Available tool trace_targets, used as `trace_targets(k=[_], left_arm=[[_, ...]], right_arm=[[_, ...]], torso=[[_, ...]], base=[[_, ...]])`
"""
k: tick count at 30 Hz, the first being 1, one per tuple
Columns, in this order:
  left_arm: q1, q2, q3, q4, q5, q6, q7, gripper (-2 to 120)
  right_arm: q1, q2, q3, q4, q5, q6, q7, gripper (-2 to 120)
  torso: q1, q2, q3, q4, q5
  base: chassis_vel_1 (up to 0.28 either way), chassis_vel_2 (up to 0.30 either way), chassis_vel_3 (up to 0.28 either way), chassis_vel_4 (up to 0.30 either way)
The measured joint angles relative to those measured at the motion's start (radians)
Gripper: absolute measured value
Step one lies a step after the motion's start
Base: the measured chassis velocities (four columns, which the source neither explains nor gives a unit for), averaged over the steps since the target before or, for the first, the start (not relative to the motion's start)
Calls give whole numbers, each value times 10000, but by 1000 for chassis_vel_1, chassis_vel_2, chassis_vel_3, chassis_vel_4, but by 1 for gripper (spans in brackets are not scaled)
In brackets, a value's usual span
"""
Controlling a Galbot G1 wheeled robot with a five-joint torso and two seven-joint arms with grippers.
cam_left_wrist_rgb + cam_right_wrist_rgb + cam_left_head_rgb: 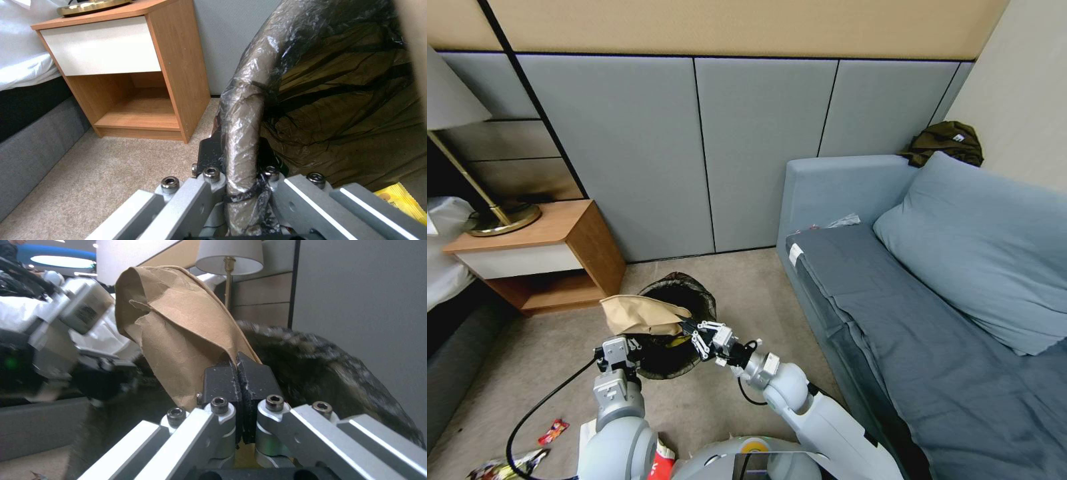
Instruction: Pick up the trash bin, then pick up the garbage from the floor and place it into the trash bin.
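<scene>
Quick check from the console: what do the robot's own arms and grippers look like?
Both arms are glossy white and grey shells with rounded joints. The left gripper and right gripper have silver metal linkages with hex bolts and black finger pads. A black cable loops from the left arm; another runs by the right wrist.

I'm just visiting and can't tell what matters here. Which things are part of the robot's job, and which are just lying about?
Part of the job:
- trash bin, rim held by left gripper
- brown paper bag, held over it by right gripper
- snack packets on the floor

Just lying about:
- nightstand with lamp
- sofa
</scene>
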State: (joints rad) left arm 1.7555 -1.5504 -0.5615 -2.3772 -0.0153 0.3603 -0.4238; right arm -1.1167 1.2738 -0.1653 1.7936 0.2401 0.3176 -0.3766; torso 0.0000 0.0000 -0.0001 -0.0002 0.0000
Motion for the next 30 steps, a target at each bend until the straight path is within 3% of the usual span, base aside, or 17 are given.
trace_targets(k=[8,14,19,22,30], left_arm=[[9,-1,-27,-38,-29,12,-6,0],[20,27,53,-41,-63,19,-11,0],[10,91,99,-6,-94,26,-16,0],[9,146,148,24,-106,37,-23,0],[15,178,151,-10,-109,68,-21,0]], right_arm=[[106,98,26,-592,-31,60,100,0],[44,84,17,-624,-115,33,168,28],[-6,46,18,-601,-134,7,168,41],[-67,49,27,-615,-198,6,149,57],[-69,58,33,-581,-253,7,114,83]], torso=[[0,0,0,0,0],[0,0,0,0,0],[0,0,0,-1,0],[0,0,0,-1,0],[1,0,0,-1,0]], base=[[0,0,0,0],[0,0,0,0],[0,0,0,0],[0,0,0,0],[0,0,0,0]])
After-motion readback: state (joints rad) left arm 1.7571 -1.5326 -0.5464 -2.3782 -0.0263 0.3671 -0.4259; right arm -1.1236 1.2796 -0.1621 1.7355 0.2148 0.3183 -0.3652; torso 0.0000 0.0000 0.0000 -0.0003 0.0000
